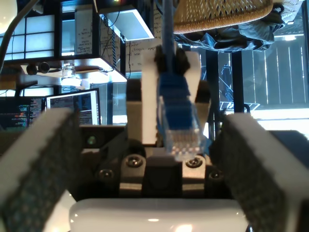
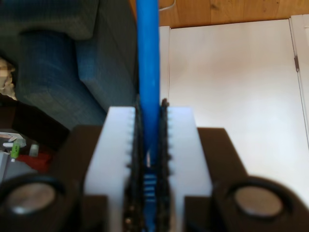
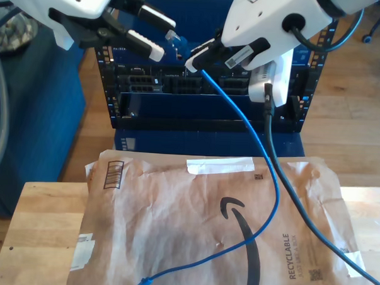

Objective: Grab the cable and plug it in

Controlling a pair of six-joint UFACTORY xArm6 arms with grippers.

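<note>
Where the first wrist view looks along my first gripper point(image 1: 155, 145), jaws stand wide apart, plug point(image 1: 179, 126) hanging between them untouched, held from behind by white fingers point(image 1: 148, 96).

Second wrist view: my second gripper point(image 2: 150, 150) clamped on the cable point(image 2: 147, 58), white surface point(image 2: 231, 87) beyond.

Exterior view: both grippers before a rack point(image 3: 148, 84); cable drooping onto a paper mailer point(image 3: 192, 231), loose plug point(image 3: 144, 283) lying there; black cable point(image 3: 283, 178) alongside.

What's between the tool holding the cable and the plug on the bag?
Only the cable itself, sagging from my second tool across the bag, in the exterior view.
</note>
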